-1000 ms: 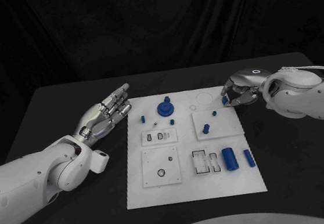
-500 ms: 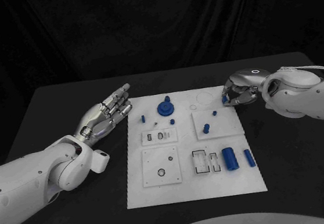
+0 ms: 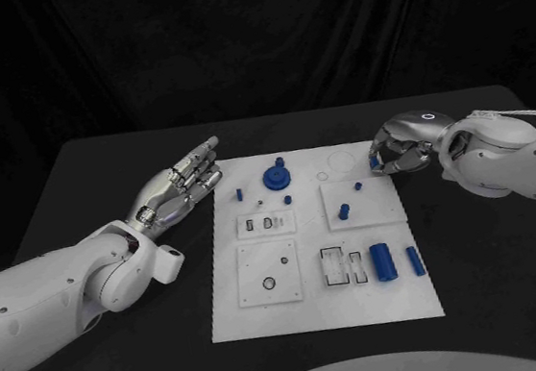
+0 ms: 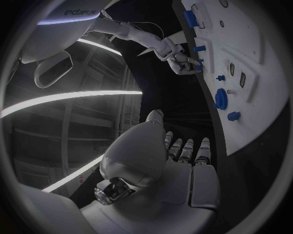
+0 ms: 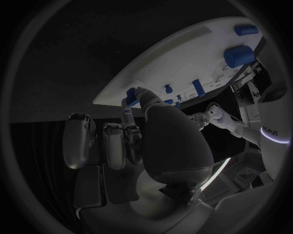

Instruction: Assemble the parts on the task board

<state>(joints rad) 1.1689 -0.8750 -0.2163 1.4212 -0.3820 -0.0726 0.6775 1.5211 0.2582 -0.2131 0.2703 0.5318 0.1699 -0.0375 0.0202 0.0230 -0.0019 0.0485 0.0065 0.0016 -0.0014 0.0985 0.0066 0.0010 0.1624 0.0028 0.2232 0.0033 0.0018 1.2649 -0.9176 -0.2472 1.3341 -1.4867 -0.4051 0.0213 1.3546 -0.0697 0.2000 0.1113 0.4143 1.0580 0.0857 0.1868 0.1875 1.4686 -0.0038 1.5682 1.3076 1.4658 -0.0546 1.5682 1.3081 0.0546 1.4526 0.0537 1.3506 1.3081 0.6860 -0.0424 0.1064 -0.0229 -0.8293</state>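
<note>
R hand (image 3: 400,148), at the board's far right edge, pinches a small blue part (image 5: 132,95) in its fingertips; vs a sec ago it's barely shifted along that edge, part not yet seated, so no assembly progress. L hand (image 3: 179,189) hovers, fingers apart, holding nothing, above the table just off the board's left edge, unchanged. Task board (image 3: 322,313): blue gear (image 3: 273,180) near far edge, two blue cylinders (image 3: 383,261) toward near right corner, beside vacant slots.

dim, dark backdrop, fisheye-bent edges
</note>
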